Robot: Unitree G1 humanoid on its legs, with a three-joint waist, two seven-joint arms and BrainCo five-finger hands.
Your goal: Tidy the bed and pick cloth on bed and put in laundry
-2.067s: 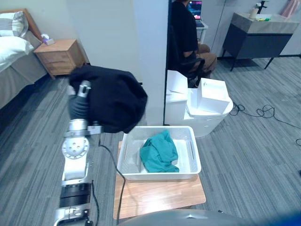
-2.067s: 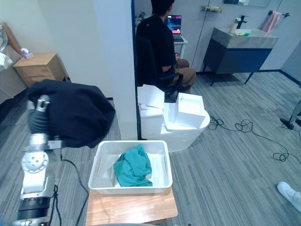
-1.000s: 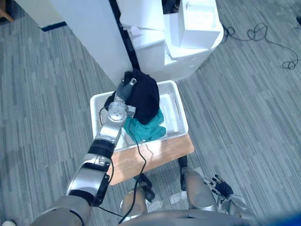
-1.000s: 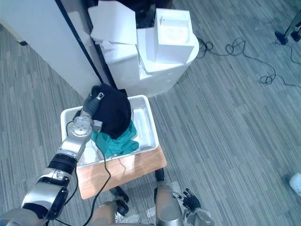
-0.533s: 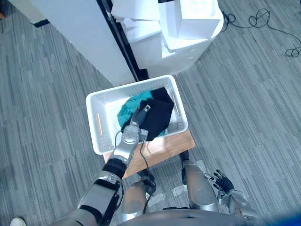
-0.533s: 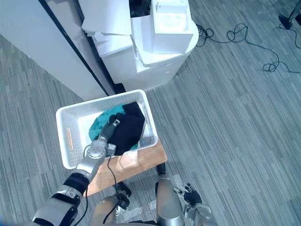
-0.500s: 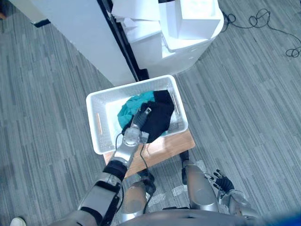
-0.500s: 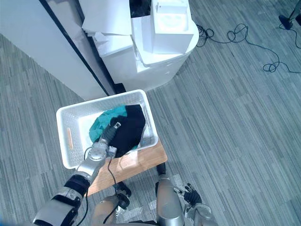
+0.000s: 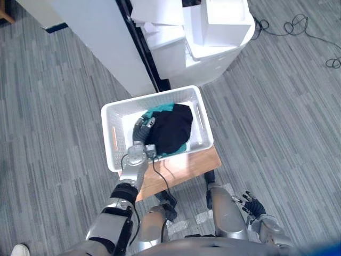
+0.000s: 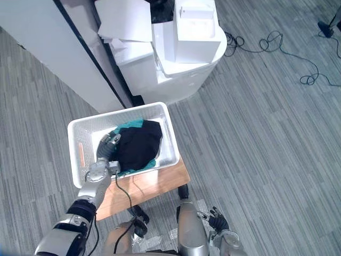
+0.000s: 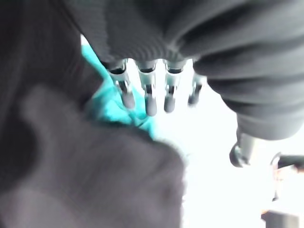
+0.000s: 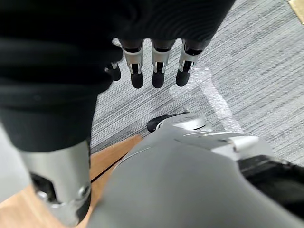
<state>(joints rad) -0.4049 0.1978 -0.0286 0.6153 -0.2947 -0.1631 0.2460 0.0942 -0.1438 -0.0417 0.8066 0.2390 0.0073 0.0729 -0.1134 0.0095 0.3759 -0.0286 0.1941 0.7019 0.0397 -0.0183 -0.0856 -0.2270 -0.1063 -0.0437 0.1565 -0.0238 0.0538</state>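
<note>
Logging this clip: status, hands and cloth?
Left hand open beside black cloth. Right hand open, low. Cloth in white basket, atop teal cloth. Nothing blocking.

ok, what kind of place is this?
Probably a staged home-style test room: a white laundry basket of clothes on a small wooden table, stacked white boxes, loose cables on grey plank flooring.

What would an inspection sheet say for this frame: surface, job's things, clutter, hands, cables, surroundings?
Surface: wooden stand carrying the white basket.
Job's things: black cloth in the basket, lying over teal cloth.
Clutter: nothing seen.
Hands: left hand open inside the basket beside the black cloth; right hand open, low at the robot's side.
Cables: black cable loose on the floor.
Surroundings: white boxes, white partition, grey floor.
</note>
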